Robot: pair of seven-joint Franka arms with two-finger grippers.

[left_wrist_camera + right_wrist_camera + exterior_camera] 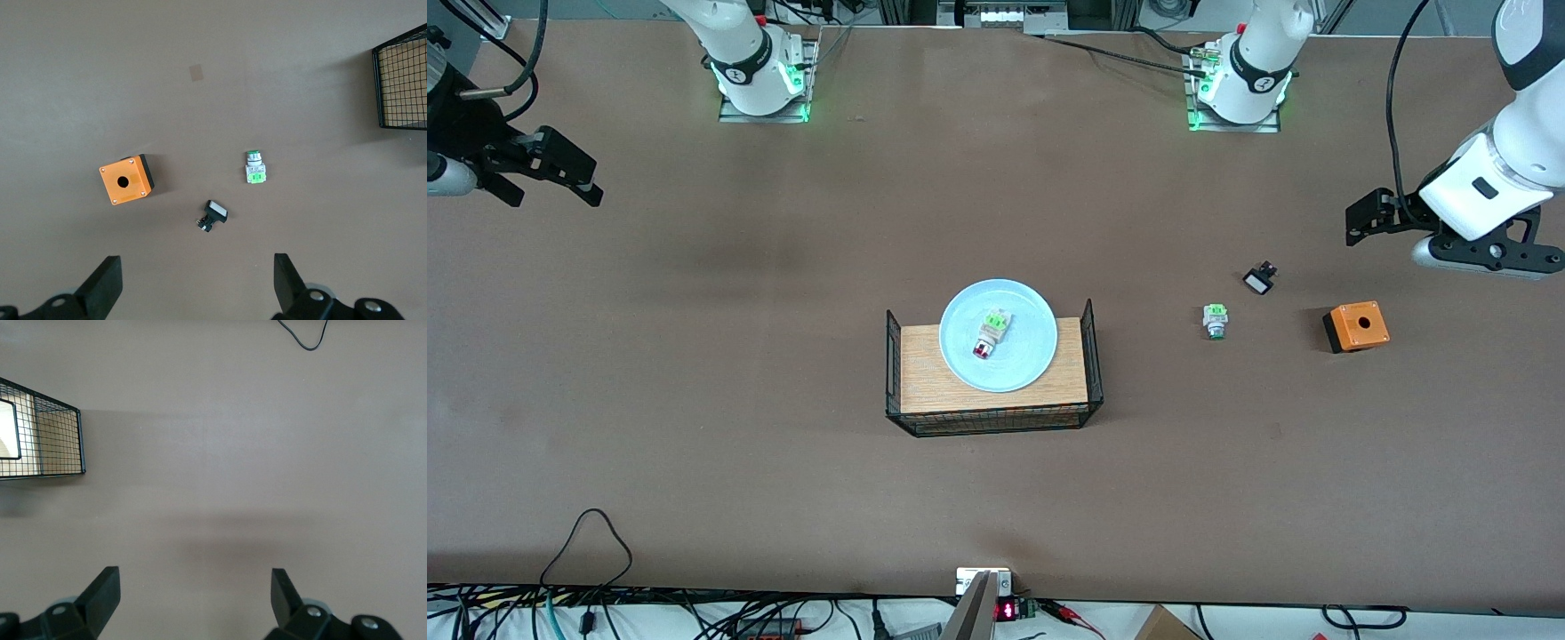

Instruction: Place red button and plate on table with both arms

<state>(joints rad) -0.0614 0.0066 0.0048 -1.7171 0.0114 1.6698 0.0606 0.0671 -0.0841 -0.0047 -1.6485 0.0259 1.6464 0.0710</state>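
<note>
The red button (989,337) lies on its side on the pale blue plate (1021,369). The plate rests on a small wooden board framed with black wire (934,387) at the middle of the brown table (694,356). My left gripper (1362,220) is open and empty, raised at the left arm's end of the table; in the left wrist view (198,283) it hangs over the table with a few parts on it. My right gripper (574,178) is open and empty, raised at the right arm's end; the right wrist view (195,597) shows bare table under it. Both arms wait apart from the plate.
A green-capped switch (1215,320), a small black part with a white face (1260,280) and an orange box with a hole (1356,325) lie toward the left arm's end; all show in the left wrist view (255,167) (213,215) (125,179). The wire frame's corner shows there (400,83).
</note>
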